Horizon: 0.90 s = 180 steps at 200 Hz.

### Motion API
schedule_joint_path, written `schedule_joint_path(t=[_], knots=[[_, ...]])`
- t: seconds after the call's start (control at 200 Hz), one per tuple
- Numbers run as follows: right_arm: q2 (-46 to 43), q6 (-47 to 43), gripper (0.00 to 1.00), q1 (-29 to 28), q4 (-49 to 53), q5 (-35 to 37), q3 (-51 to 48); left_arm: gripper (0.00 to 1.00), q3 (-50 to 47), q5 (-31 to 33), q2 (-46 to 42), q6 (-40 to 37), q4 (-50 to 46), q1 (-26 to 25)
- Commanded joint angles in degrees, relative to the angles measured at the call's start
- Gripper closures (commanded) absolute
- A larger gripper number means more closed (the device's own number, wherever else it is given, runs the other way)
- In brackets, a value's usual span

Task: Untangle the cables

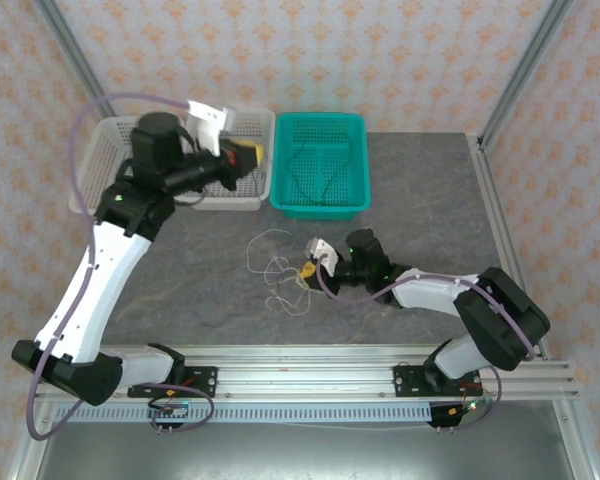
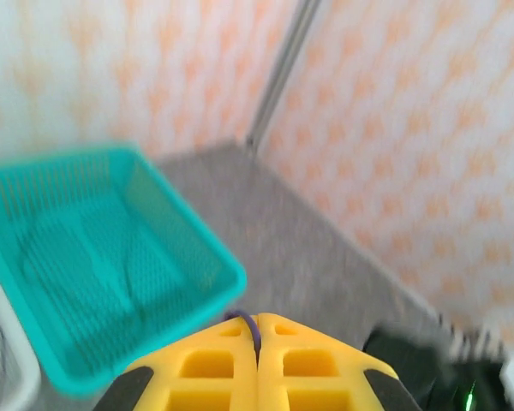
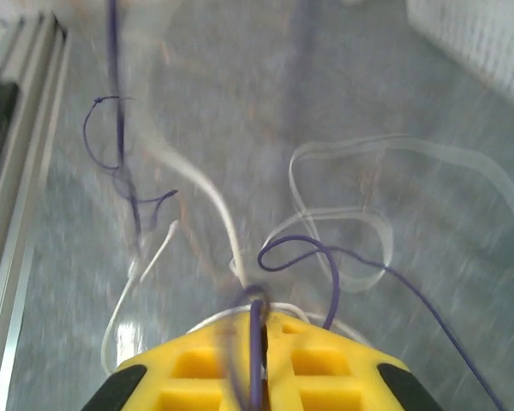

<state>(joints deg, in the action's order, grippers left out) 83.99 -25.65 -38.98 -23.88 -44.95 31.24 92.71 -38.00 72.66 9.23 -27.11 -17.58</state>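
Note:
A loose tangle of thin cables (image 1: 278, 268) lies on the grey table in front of the arms. In the right wrist view a purple cable (image 3: 325, 257) loops over whitish cables (image 3: 214, 201). My right gripper (image 1: 306, 270) sits low at the tangle's right edge. Its yellow jaws (image 3: 259, 315) are shut on a strand of the purple cable. My left gripper (image 1: 252, 153) is raised between the white basket and the teal basket. It is shut (image 2: 257, 318), with a purple cable (image 2: 250, 325) pinched at the fingertips. A thin dark cable (image 1: 320, 178) lies inside the teal basket.
A white basket (image 1: 92, 170) stands at the back left, beside a teal basket (image 1: 355, 120) (image 2: 197, 248). An aluminium rail (image 1: 300, 360) runs along the near edge. Frame posts (image 1: 510, 80) rise at the back corners.

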Motion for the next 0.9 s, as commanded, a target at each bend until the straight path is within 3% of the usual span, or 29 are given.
schedule_joint_path(t=[0.0, 0.125, 0.36, 0.545, 0.671, 0.896], knots=[[0.1, 0.0, 0.89, -0.1, 3.4, 1.1, -1.6, 1.0, 6.5, 1.7, -0.2, 4.6, 8.2, 0.4], [-0.7, -0.4, 0.89, -0.2, 4.4, 1.8, -2.4, 1.0, 10.6, 7.1, 0.9, 7.3, 10.2, 1.2], [-4.3, 0.6, 0.89, -0.1, 5.6, 2.2, -3.7, 1.0, 28.8, 15.7, 9.9, 1.7, 4.0, 1.6], [-8.4, 1.5, 0.9, -0.2, 9.3, 4.3, -5.8, 1.0, 48.7, 20.0, 21.3, -4.7, 0.5, 2.2], [-13.3, 2.0, 0.9, -0.2, 10.7, 8.5, -9.6, 1.0, 64.9, 21.1, 30.9, -4.9, -0.9, 4.1], [-19.3, 4.7, 0.9, -0.1, 10.6, 10.0, -12.5, 1.0, 67.2, 22.0, 36.4, -6.2, 9.6, 6.8]])
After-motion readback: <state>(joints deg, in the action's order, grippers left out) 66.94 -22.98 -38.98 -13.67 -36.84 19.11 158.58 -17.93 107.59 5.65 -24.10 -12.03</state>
